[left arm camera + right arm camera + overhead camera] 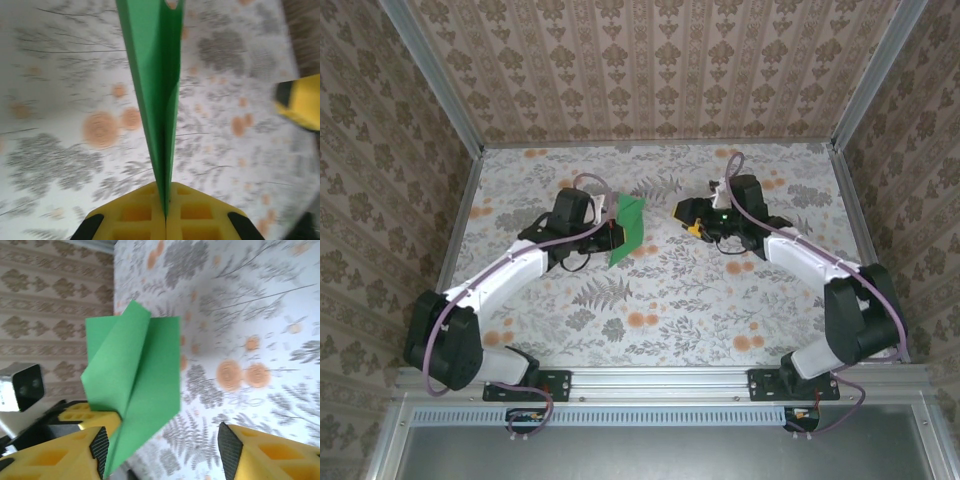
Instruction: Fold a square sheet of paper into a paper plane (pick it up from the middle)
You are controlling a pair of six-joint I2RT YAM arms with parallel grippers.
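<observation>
Jaws of the left gripper pinch the folded green paper; those of the right gripper stand spread.
Top view, upper centre: paper held on edge above the floral table, between the two grippers.

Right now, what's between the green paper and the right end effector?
Only bare table separates the paper from the right end effector in the top view.
</observation>
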